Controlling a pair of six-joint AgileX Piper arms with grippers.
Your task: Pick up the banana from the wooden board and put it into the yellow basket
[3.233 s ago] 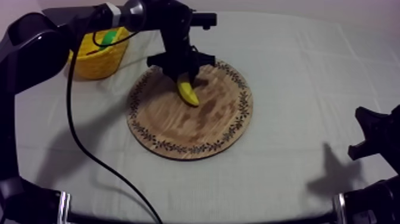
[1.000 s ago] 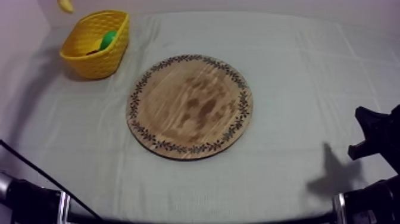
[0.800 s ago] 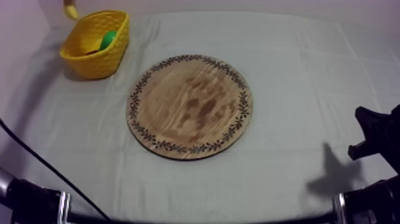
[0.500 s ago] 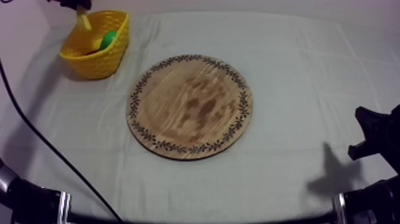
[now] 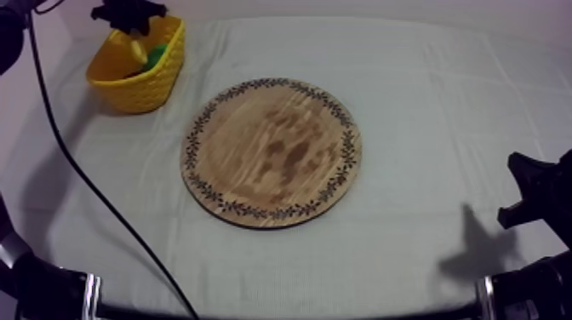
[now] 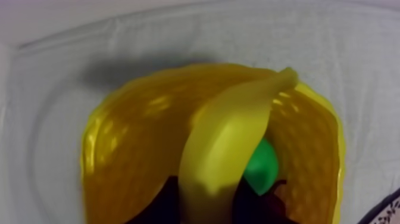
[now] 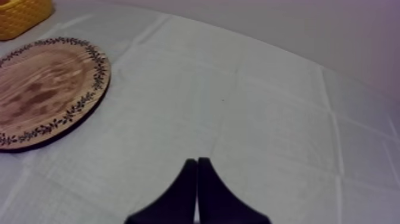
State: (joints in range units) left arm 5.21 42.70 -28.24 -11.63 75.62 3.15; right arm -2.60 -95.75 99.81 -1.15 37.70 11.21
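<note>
Currently, our left gripper hangs over the yellow basket, an oval tub with moulded lattice walls that stands at the far left of the table. Its two black fingers are clamped on one end of the smooth, curved yellow toy banana. In the left wrist view the banana arches from between the fingers across the basket opening, and its narrow tip reaches over the far rim. From above, the banana points down into the opening. We cannot tell whether it touches the basket floor or walls.

A glossy, rounded green piece lies inside the basket just beside the banana; we cannot tell its kind.

The round wooden board lies flat at mid-table, well apart from the basket. Its face shows mottled brown grain, and a dark leaf pattern runs around the rim.

Our right gripper sits low at the right side of the table, fingers pressed together into a narrow wedge, holding nothing. It rests above the grey-white cloth, which shows straight fold creases.
</note>
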